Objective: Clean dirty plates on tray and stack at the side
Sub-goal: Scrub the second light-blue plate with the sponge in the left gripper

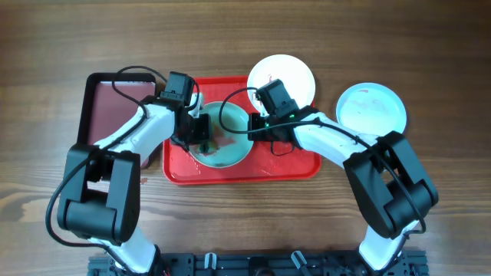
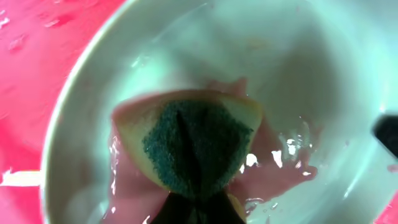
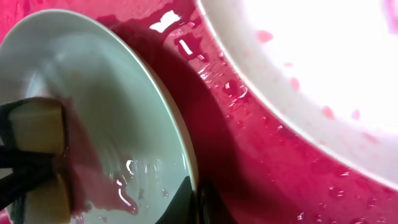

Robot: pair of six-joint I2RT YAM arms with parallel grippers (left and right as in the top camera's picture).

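A pale blue plate [image 1: 228,138] lies on the red tray [image 1: 299,165], wet with red sauce. My left gripper [image 1: 201,136] is shut on a yellow sponge with a green scrub face [image 2: 196,146] and presses it on the plate's inside [image 2: 311,74]. My right gripper [image 1: 257,126] is shut on the plate's right rim [image 3: 186,155], one finger each side. The sponge also shows in the right wrist view [image 3: 37,127]. A white plate [image 1: 295,73] with red specks overlaps the tray's back right edge [image 3: 323,68]. Another pale blue plate [image 1: 372,107] lies on the table to the right.
A maroon black-rimmed tray [image 1: 103,107] lies left of the red tray, under my left arm. Red watery sauce pools in the plate [image 2: 273,174] and droplets lie on the red tray floor [image 3: 261,155].
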